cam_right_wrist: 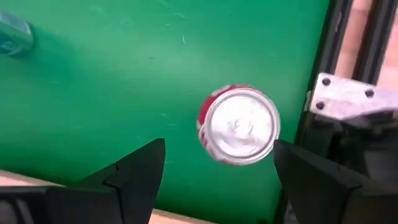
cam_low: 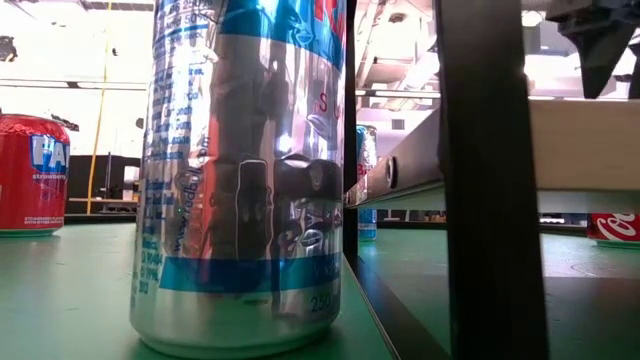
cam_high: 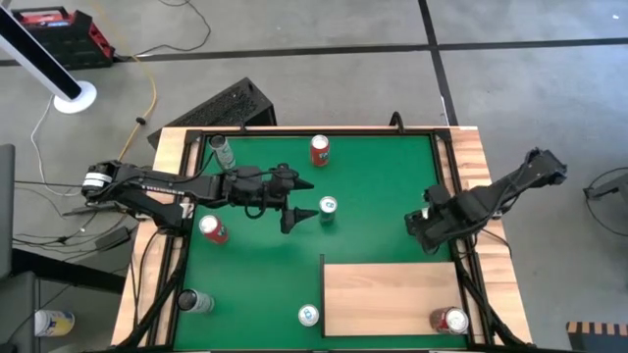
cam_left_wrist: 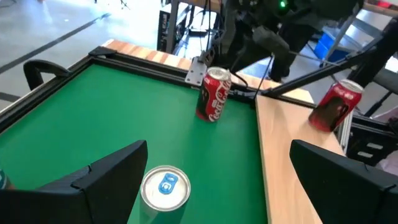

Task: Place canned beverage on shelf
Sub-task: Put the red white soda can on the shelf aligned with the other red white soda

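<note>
My left gripper [cam_high: 302, 208] [cam_left_wrist: 217, 149] is open over the middle of the green mat. Its fingers stop short of an upright silver can with a blue mark on its top [cam_high: 328, 206] [cam_left_wrist: 165, 186] and touch nothing. My right gripper [cam_high: 417, 227] [cam_right_wrist: 219, 146] is open above an upright red cola can [cam_right_wrist: 239, 124] [cam_left_wrist: 214, 93] at the mat's right edge. The arm hides that can in the high view. The pale wooden shelf [cam_high: 388, 294] [cam_left_wrist: 280, 143] lies at the near right. A red can [cam_high: 449, 320] [cam_left_wrist: 336, 104] stands on it.
More cans stand on the mat: red ones [cam_high: 320, 149] [cam_high: 212, 228], silver ones [cam_high: 222, 150] [cam_high: 193, 301], and a silver-blue one [cam_high: 308, 315] that fills the low view [cam_low: 240, 170]. A black frame [cam_high: 186, 196] and wooden planks [cam_high: 169, 147] edge the table.
</note>
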